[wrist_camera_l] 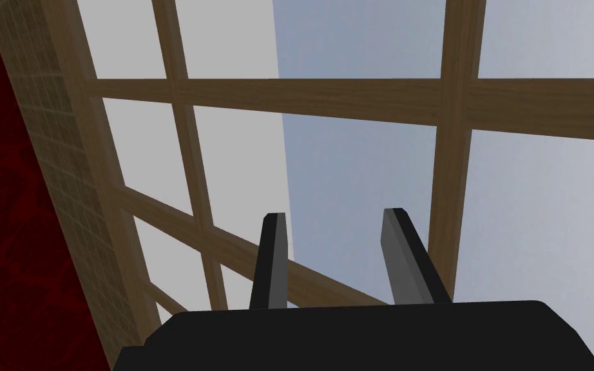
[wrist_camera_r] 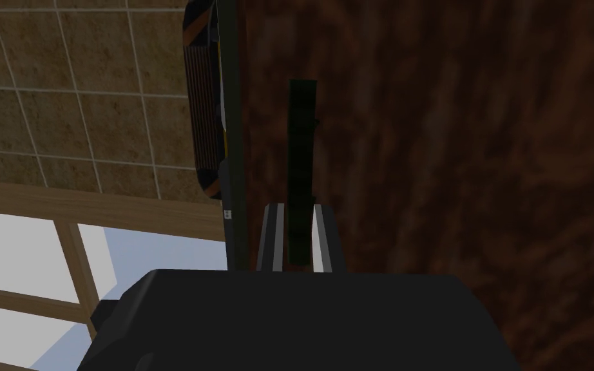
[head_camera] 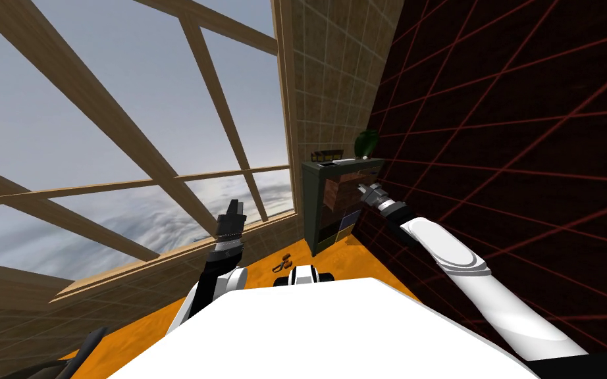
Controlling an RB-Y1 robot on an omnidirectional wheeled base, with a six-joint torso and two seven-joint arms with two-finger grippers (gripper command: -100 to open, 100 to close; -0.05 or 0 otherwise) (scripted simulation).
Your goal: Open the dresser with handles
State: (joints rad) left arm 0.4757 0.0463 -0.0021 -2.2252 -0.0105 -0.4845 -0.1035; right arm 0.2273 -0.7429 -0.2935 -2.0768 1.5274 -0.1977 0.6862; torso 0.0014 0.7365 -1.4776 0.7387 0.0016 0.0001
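Observation:
A dark green dresser with brown wood-grain drawer fronts stands in the corner between the tiled wall and the dark red wall. My right gripper is stretched out to its upper drawer front. Up close, the brown drawer front carries a slim dark green bar handle. My right gripper is shut on that handle's near end, one finger pressing each side. My left gripper is raised in front of the window, and its fingers stand apart with nothing between them.
A green round object and a few small items lie on the dresser top. A dark striped item sits beyond the dresser's edge. Small brown things lie on the orange floor. A large wood-framed window spans the left side.

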